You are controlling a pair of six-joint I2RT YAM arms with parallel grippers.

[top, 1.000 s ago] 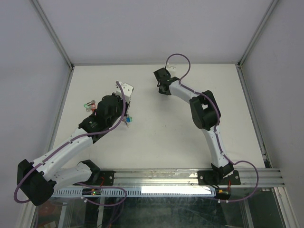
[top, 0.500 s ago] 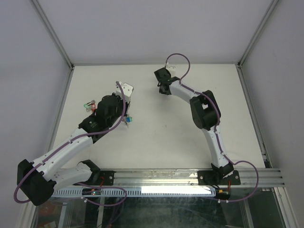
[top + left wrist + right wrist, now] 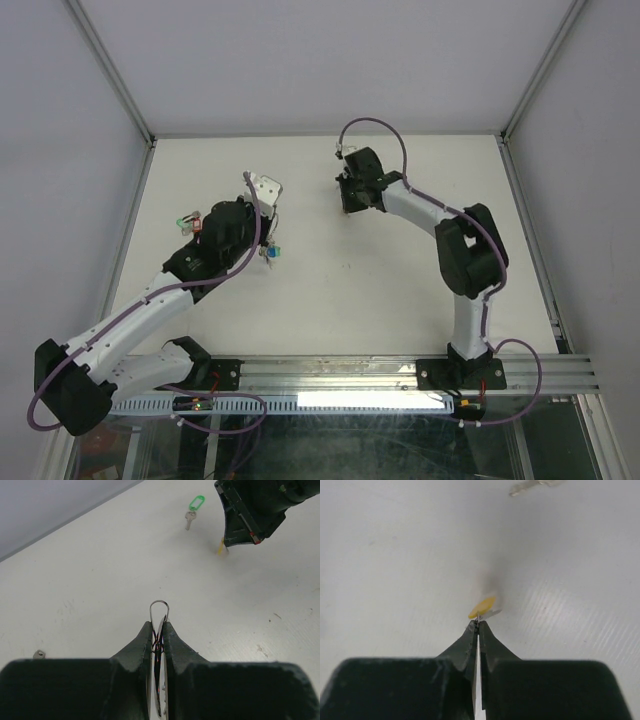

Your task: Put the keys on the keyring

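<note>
My left gripper [image 3: 159,626] is shut on the keyring [image 3: 159,611], whose thin silver wire loop sticks out past the fingertips. In the top view the left gripper [image 3: 268,246] has the ring's blue tag [image 3: 270,254] beside it. My right gripper [image 3: 478,624] is shut on the yellow key [image 3: 482,607], and its yellow head shows just past the tips. In the left wrist view the right gripper [image 3: 235,536] holds that key [image 3: 220,547] low over the table. The green key [image 3: 194,507] lies on the table beyond it.
White table with grey walls at the back and sides. A silver key blade [image 3: 527,486] lies on the table at the top edge of the right wrist view. A small metal bit [image 3: 38,654] lies on the table to the left of my left gripper.
The right arm has swung its elbow to the right, and its gripper has shifted slightly right and nearer. The left arm has barely moved and still holds the ring.
</note>
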